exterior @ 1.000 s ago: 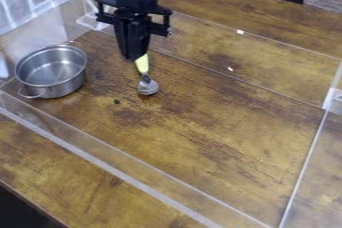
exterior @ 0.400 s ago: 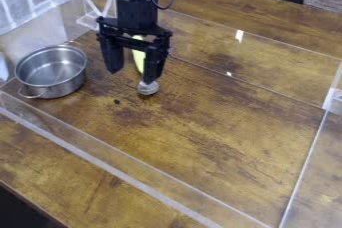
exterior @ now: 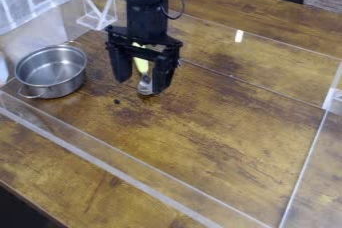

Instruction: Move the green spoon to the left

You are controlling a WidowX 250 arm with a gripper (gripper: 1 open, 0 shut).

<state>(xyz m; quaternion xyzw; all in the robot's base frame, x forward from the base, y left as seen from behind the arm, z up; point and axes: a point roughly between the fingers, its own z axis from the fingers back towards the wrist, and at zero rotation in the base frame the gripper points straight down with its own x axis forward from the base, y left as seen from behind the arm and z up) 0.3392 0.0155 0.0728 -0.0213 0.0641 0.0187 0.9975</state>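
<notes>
The green spoon [exterior: 142, 70] lies on the wooden table, its yellow-green handle pointing away from the camera and its grey round end [exterior: 146, 89] nearer the front. My black gripper [exterior: 144, 80] points straight down over it and stands open. One finger is to the left of the handle and one to the right, and neither presses on it. The arm covers the far end of the handle.
A shiny steel bowl [exterior: 51, 69] stands to the left of the gripper. Low clear plastic walls [exterior: 80, 154] fence the work area at the front, left and right. A small clear plastic stand sits at the back left.
The gripper was shut above the spoon handle a second ago. It has opened wide and come down, so its fingers now stand on both sides of the spoon. The spoon has not moved.
</notes>
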